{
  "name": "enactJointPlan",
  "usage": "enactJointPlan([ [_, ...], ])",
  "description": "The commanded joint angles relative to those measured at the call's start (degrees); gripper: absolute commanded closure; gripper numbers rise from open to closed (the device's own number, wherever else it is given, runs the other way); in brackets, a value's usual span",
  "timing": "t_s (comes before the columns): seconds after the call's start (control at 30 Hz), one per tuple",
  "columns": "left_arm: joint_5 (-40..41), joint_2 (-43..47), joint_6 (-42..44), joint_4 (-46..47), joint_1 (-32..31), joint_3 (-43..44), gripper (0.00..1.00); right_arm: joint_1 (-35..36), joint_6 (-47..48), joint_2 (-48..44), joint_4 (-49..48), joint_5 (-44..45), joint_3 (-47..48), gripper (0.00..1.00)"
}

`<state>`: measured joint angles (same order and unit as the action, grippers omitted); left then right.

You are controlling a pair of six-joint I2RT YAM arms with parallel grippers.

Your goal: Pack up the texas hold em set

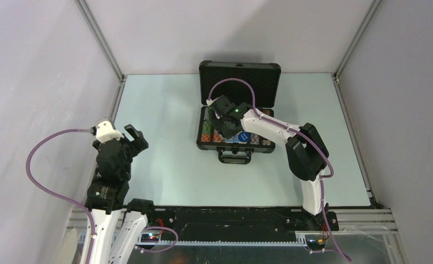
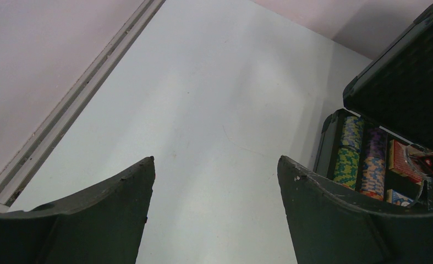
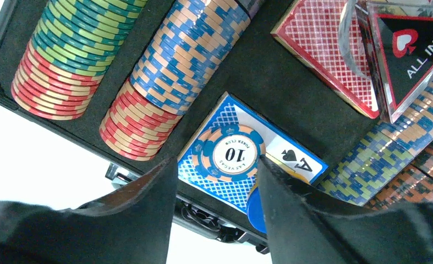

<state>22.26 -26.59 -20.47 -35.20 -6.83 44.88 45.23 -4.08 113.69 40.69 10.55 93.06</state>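
The black briefcase [image 1: 239, 82] lies open, its lid standing up at the far side and its handle [image 1: 235, 157] facing the arms. The top view shows this layout but hides the contents beneath the right arm's wrist.

The right wrist view supplies them. Rows of chips [image 3: 76, 49] lie in the foam slots on the briefcase's left side. A red-patterned card deck [image 3: 329, 49] sits toward its middle. A dark triangular marker [image 3: 417, 49] reading "ALL IN" rests against that deck.

Near the handle edge, a blue chip marked 10 [image 3: 229, 154] lies flat on a blue-backed deck [image 3: 214, 192]. The right gripper [image 3: 217, 159] straddles this chip with jaws parted. A sliver of deck shows between the chip and one finger [image 3: 148, 209], so it is released, not pinched.

The left gripper [image 1: 136, 136] hovers well to the left of the briefcase. Its wrist view shows jaws spread wide over bare table [image 2: 214, 110], grasping nothing. At that view's right edge are the briefcase's left wall and chip rows.
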Motion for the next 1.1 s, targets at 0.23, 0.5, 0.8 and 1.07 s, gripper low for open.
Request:
enactJointPlan([
  [0.23, -0.19, -0.13, 1.05, 1.38, 0.30, -0.06, 0.13, 0.08, 0.00, -1.19, -1.31, 2.21, 3.22, 0.21],
  [0.5, -0.14, 0.00, 1.05, 1.40, 0.25, -0.03, 0.13, -1.83, -1.23, 1.41, -0.63, -1.44, 4.57, 0.20],
  [0.8, -0.14, 0.06, 1.05, 1.38, 0.30, 0.00, 0.13, -1.82, -1.92, 3.25, 1.14, -3.18, 4.71, 0.23],
  [1.07, -0.19, 0.05, 1.06, 1.40, 0.25, -0.10, 0.13, -0.65, -2.35, 3.05, 2.61, -2.69, 4.43, 0.28],
])
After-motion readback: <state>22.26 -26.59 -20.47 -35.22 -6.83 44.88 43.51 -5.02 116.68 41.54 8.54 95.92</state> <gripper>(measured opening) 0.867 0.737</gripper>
